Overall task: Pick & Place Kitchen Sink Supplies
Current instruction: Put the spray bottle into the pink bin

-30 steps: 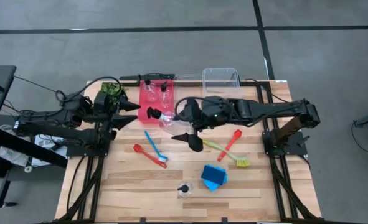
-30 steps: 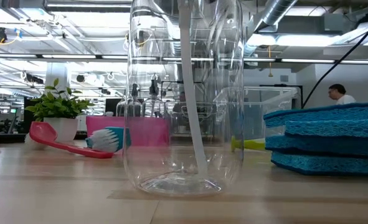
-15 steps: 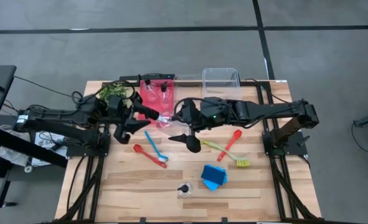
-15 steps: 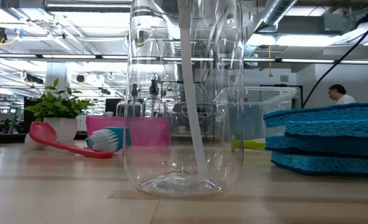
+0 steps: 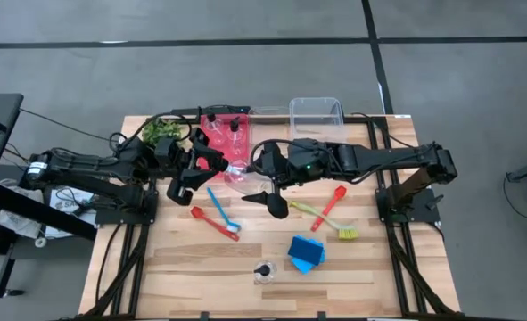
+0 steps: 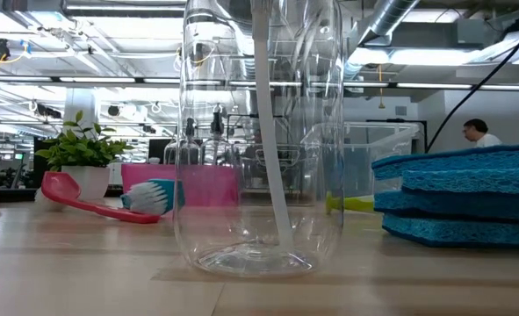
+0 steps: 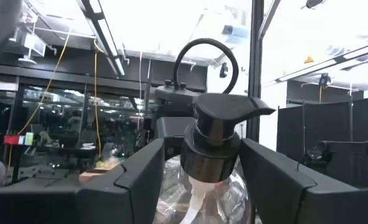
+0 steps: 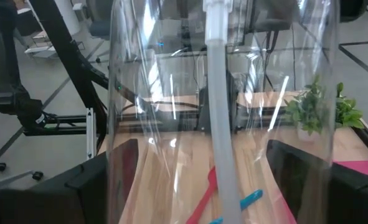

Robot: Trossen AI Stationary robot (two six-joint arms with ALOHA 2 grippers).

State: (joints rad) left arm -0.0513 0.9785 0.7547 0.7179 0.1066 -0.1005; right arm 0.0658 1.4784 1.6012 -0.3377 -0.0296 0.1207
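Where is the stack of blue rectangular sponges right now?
In the high view, the stack of blue rectangular sponges lies on the wooden table's front right, right of the standing clear bottle and below the yellow-green brush.

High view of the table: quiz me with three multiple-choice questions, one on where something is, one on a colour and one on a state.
1. Where do the blue sponges lie?
A. In the clear bin
B. On the table
C. In the red bin

2. What colour is the bin with small bottles standing in it?
A. Blue
B. Red
C. Yellow

3. How is the pump bottle at the table's middle?
A. Standing upright on the wood
B. Lying loose on the wood
C. Held on its side by the right gripper

Answers:
1 B: the blue sponges sit stacked on the table, near its front.
2 B: the red bin holds them.
3 C: the pump bottle lies sideways between the fingers of the right gripper.
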